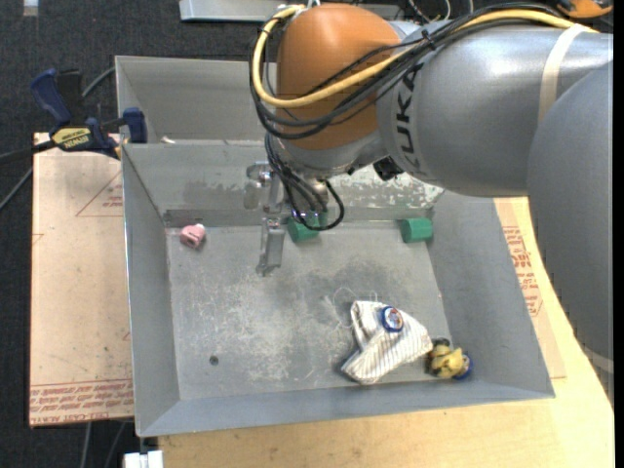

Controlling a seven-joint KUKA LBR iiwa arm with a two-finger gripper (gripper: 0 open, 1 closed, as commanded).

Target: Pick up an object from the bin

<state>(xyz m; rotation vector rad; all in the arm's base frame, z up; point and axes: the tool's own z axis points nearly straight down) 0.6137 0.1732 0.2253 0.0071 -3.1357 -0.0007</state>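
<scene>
Five small things lie in the bin [146, 291] in the camera view. The gripper [270, 253] hangs over bare floor left of the middle, near the back wall. Whether it is open or closed cannot be told, nor whether it has hold of anything. Just to its right, partly hidden by the wrist's cables, sits a green block [304, 228], the nearest thing to it. A second green block [417, 229] lies farther right along the back wall, and a pink piece [193, 235] lies to the left. Near the front lie a white cloth [385, 344] and, just beside its right end, a yellow toy [448, 362].
</scene>
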